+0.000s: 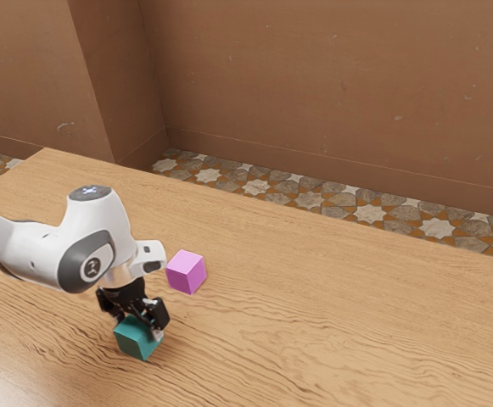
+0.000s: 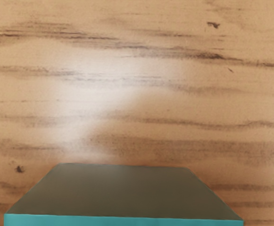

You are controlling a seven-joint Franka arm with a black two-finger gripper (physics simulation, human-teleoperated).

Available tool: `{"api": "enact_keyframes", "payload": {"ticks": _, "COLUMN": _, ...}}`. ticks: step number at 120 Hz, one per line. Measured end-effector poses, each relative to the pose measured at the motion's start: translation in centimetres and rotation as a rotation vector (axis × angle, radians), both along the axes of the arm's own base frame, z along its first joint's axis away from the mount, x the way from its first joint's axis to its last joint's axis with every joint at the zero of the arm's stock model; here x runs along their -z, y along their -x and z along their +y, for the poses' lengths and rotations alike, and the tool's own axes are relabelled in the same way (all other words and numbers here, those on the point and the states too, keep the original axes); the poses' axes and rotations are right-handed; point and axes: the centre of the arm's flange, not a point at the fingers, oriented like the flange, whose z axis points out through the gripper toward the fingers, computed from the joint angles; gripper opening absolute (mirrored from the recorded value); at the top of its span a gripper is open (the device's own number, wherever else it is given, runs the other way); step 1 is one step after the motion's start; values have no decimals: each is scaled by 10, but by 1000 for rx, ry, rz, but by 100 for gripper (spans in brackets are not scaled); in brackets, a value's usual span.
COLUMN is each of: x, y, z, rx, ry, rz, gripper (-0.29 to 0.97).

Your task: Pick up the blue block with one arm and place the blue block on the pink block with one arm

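The blue block (image 1: 135, 340), teal in colour, is at the near left of the wooden table (image 1: 331, 288). My gripper (image 1: 136, 320) comes straight down on it, its black fingers (image 1: 158, 315) open around two opposite sides of the block's top, so it is not yet shut on the block. The block's dark top face (image 2: 122, 190) shows large, just under my hand. The block rests on the table. The pink block (image 1: 186, 271) stands on the table a short way beyond and toward the exterior view's right of the gripper, apart from the blue block.
Bare wood stretches toward the exterior view's right and the front. Past the table's far edge lie a patterned tile floor (image 1: 356, 203) and brown walls (image 1: 314, 76). My white arm (image 1: 51, 250) reaches in from the exterior view's left.
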Motion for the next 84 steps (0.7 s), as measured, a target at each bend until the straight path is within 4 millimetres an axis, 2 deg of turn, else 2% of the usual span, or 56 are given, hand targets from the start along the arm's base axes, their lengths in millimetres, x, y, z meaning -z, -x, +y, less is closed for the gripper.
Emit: {"api": "enact_keyframes", "payload": {"ticks": 84, "x": 1, "y": -1, "z": 0, "rx": 44, "ry": 1, "rz": -14, "gripper": 53}}
